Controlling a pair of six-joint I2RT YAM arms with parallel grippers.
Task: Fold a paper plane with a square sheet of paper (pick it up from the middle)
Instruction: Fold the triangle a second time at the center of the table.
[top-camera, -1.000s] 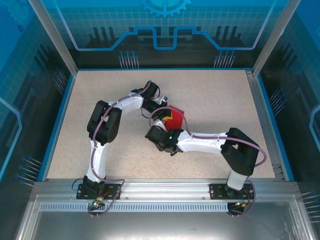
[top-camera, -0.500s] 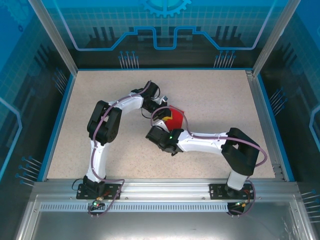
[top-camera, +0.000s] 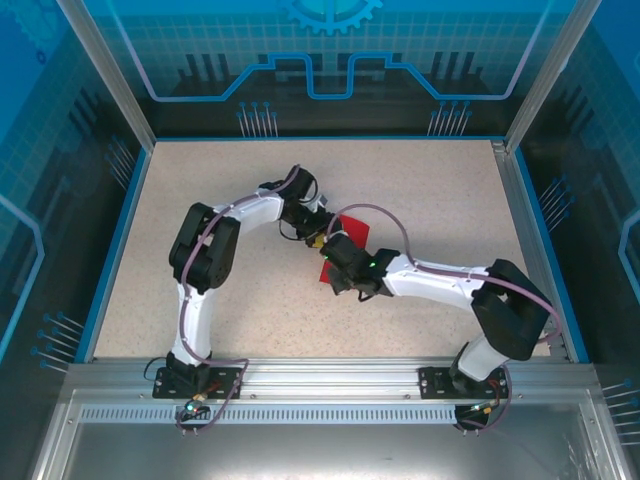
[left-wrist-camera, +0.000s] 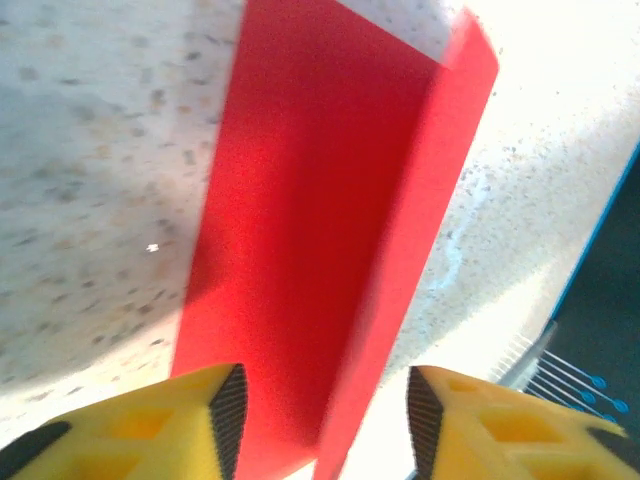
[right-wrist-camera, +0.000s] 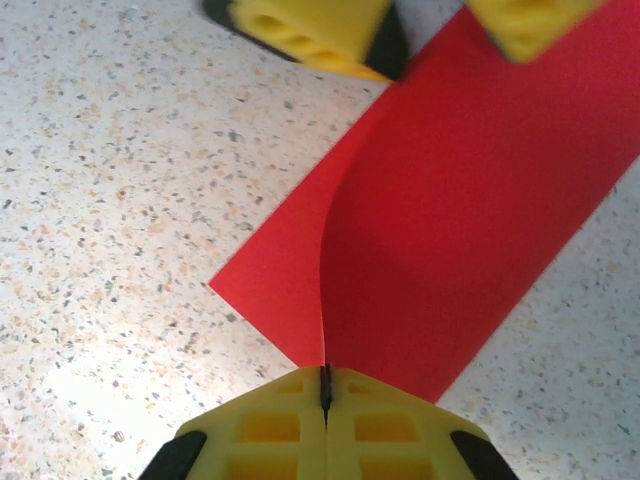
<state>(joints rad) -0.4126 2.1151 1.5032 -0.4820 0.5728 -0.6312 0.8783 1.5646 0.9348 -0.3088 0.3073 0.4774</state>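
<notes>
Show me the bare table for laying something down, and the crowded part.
Bare table lies to the far right of the red sheet, and at the front between the left arm and right arm. The centre is crowded: the left gripper and right gripper meet at the sheet.

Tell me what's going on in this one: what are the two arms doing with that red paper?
Both arms meet mid-table over the red sheet of paper. The right gripper is shut on one edge of it, curling that part up off the table into a partial fold. The left gripper is open at the opposite end, with a finger on either side of the sheet, gripping nothing. There is no plane shape yet.
</notes>
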